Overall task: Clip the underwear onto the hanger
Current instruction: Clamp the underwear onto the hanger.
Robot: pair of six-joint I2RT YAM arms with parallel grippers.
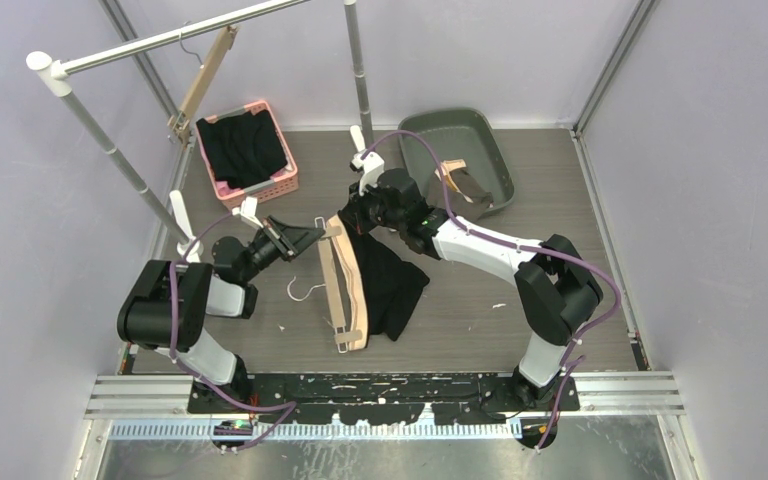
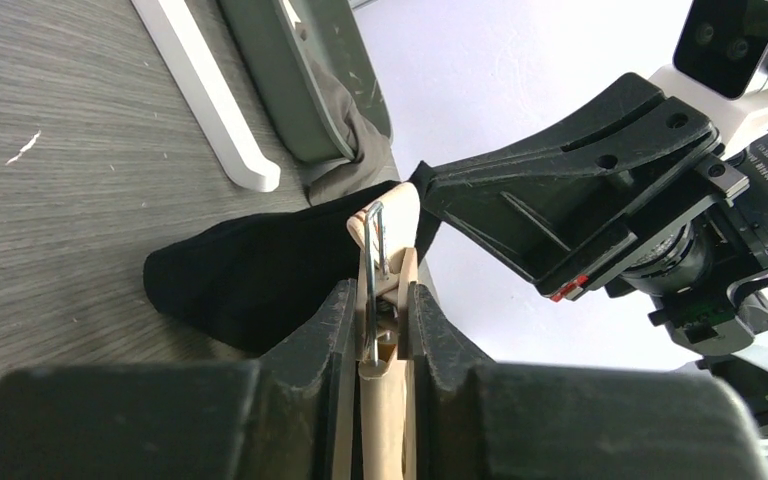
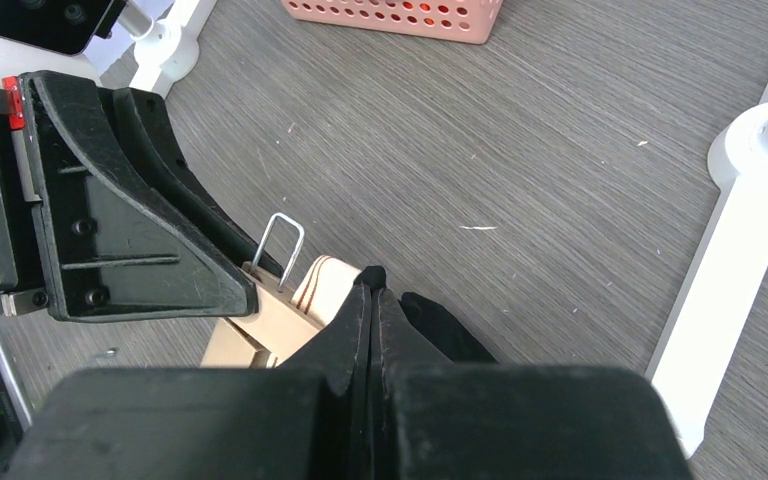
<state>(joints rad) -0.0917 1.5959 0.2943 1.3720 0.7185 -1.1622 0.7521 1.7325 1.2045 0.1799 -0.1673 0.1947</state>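
A wooden hanger [image 1: 345,290] is held up off the table at its far end, with the black underwear [image 1: 392,285] draped over its right side. My left gripper [image 1: 316,233] is shut on the hanger's wooden clip [image 2: 388,262] at the far end, squeezing it between both fingers. My right gripper [image 1: 353,217] is shut on an edge of the underwear [image 3: 438,318], holding it right beside that clip [image 3: 278,318]. In the left wrist view the black cloth [image 2: 250,275] hangs just behind the clip's tip. The two grippers nearly touch.
A pink basket [image 1: 282,184] holding dark clothes stands at the back left. A grey tray [image 1: 480,130] sits at the back right. A white rack pole [image 1: 110,150] with another wooden hanger [image 1: 203,80] rises on the left. A white rack foot [image 3: 730,210] lies close on the right.
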